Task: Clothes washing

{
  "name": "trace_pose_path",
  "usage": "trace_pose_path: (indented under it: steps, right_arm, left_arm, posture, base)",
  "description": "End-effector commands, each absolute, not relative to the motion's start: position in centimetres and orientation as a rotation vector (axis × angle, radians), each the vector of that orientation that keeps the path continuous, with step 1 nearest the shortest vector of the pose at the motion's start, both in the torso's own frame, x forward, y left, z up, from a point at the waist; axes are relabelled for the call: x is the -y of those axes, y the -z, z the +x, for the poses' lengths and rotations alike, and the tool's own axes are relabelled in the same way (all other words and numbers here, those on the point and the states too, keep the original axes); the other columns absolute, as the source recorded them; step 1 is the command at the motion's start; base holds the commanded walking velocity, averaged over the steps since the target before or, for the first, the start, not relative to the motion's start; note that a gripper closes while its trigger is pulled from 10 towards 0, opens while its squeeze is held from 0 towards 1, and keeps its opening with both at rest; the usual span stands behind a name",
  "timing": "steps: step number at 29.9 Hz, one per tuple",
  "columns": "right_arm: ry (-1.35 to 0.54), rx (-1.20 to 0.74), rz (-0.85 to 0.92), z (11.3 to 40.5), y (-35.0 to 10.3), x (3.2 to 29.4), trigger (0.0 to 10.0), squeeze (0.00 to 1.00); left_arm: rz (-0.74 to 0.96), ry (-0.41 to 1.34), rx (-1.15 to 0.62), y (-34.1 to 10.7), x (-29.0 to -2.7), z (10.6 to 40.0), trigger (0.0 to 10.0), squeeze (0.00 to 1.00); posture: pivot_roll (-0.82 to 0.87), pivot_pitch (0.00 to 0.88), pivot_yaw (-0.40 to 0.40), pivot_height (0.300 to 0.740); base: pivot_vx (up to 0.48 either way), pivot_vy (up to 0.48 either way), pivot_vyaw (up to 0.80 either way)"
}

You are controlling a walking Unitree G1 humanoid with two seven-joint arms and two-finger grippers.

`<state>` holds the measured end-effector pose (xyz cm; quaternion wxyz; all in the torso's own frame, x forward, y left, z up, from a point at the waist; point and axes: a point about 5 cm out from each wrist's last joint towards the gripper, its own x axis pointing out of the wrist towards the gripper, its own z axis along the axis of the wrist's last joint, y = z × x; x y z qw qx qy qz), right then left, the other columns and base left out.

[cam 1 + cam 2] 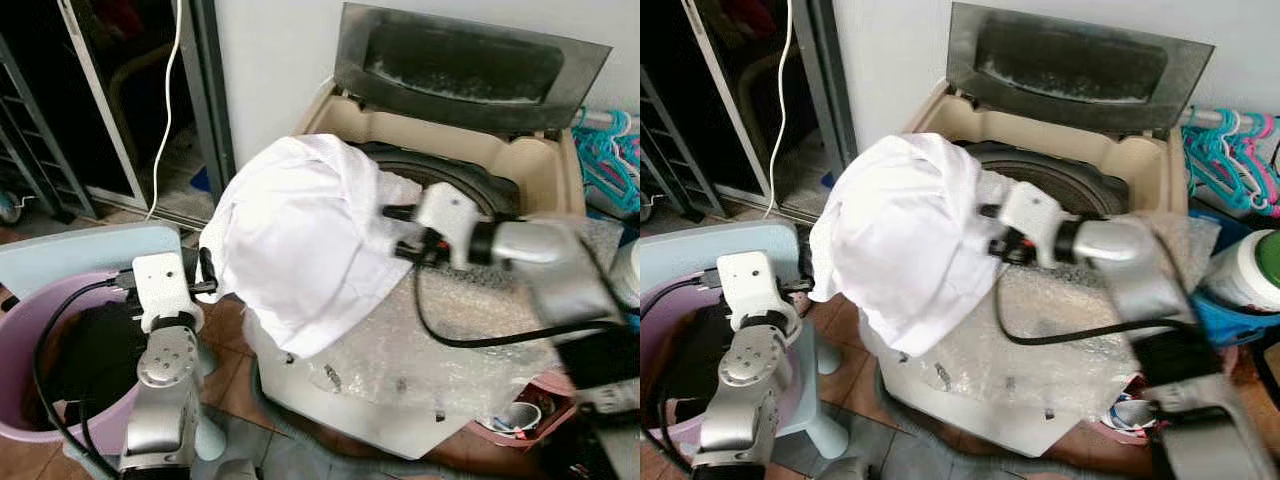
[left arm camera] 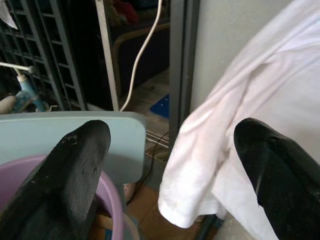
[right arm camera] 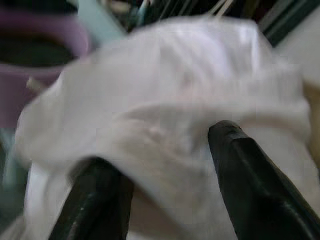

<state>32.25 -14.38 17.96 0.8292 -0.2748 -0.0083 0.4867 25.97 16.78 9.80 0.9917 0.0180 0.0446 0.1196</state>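
A white garment lies bunched over the front left corner of a beige top-loading washing machine, whose lid stands up. My right gripper reaches in from the right and is open at the garment, its fingers wide apart. My left gripper is open, just beside the garment's lower left edge and above a purple basket holding dark clothes. The white hem hangs between the left fingers without being held.
The basket rests on a light blue stool. Bubble wrap covers the machine's front. Teal hangers and a white jar with a green lid are on the right. A dark sliding doorway with a white cable stands behind, on the left.
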Motion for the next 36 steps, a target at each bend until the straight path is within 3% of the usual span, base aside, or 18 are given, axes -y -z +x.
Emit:
trace_pose_path:
  steps: [1, 5, 10, 12, 13, 15, 16, 17, 18, 19, 21, 36]
  right_arm:
    - [-1.026, 0.057, -0.623, 32.4, -18.6, 13.9, 10.0, 1.0]
    - [-1.023, 0.134, -0.558, 32.1, -17.2, 9.7, 10.0, 1.0]
    - [-0.953, 0.077, -0.634, 32.7, -15.3, 8.0, 10.0, 0.94]
    - [-0.876, -0.012, -0.659, 33.5, -14.2, 8.2, 10.0, 0.71]
    - [-0.863, -0.03, -0.668, 33.6, -14.0, 8.2, 10.0, 0.71]
    - [-0.828, -0.069, -0.683, 33.9, -13.4, 8.5, 9.8, 0.51]
    - [-0.828, -0.069, -0.683, 33.9, -13.4, 8.5, 9.8, 0.51]
    - [-0.778, -0.107, -0.675, 34.4, -13.0, 9.2, 0.0, 0.34]
    - [-0.758, -0.122, -0.667, 34.5, -12.9, 9.5, 0.0, 0.34]
    - [-0.722, -0.135, -0.668, 34.9, -12.8, 10.0, 0.0, 0.06]
    - [-0.679, -0.146, -0.673, 35.2, -12.8, 10.6, 0.0, 0.02]
    - [-0.502, -0.236, -0.451, 36.2, -12.2, 12.8, 0.0, 0.0]
  left_arm:
    - [0.044, -0.242, -0.09, -9.9, -16.8, 26.2, 10.0, 0.0]
    - [0.045, -0.241, -0.091, -9.9, -16.8, 26.2, 10.0, 0.0]
    - [0.047, -0.248, -0.092, -10.0, -16.9, 26.1, 10.0, 0.0]
    - [0.045, -0.251, -0.094, -9.9, -16.8, 26.0, 10.0, 0.0]
    - [0.045, -0.251, -0.095, -9.9, -16.8, 26.0, 10.0, 0.0]
    - [0.044, -0.252, -0.095, -9.9, -16.8, 25.9, 10.0, 0.0]
    - [0.044, -0.252, -0.095, -9.9, -16.8, 25.9, 10.0, 0.0]
    - [0.043, -0.254, -0.096, -9.9, -16.8, 25.9, 10.0, 0.0]
    - [0.043, -0.255, -0.097, -9.9, -16.8, 25.9, 10.0, 0.0]
    - [0.043, -0.256, -0.099, -9.8, -16.8, 25.9, 10.0, 0.0]
    - [0.043, -0.256, -0.1, -9.8, -16.8, 25.8, 10.0, 0.0]
    - [0.045, -0.252, -0.106, -9.7, -16.7, 25.8, 10.0, 0.0]
  posture:
    - [0.0, 0.0, -0.026, 0.74]
    - [0.01, 0.0, -0.028, 0.74]
    - [0.02, 0.0, -0.037, 0.74]
    - [0.02, 0.0, -0.041, 0.74]
    - [0.02, 0.0, -0.041, 0.74]
    - [0.02, 0.0, -0.043, 0.74]
    - [0.02, 0.0, -0.043, 0.74]
    - [0.02, 0.0, -0.044, 0.74]
    - [0.02, 0.0, -0.044, 0.74]
    - [0.02, 0.0, -0.044, 0.74]
    - [0.02, 0.0, -0.043, 0.74]
    - [0.02, 0.0, -0.04, 0.74]
  base:
    - [0.0, 0.0, 0.0]
    - [0.0, 0.0, 0.0]
    - [0.0, 0.0, 0.0]
    - [0.0, 0.0, 0.0]
    - [0.0, 0.0, 0.0]
    - [0.0, 0.0, 0.0]
    - [0.0, 0.0, 0.0]
    - [0.0, 0.0, 0.0]
    - [0.0, 0.0, 0.0]
    - [0.0, 0.0, 0.0]
    - [0.0, 0.0, 0.0]
    - [0.0, 0.0, 0.0]
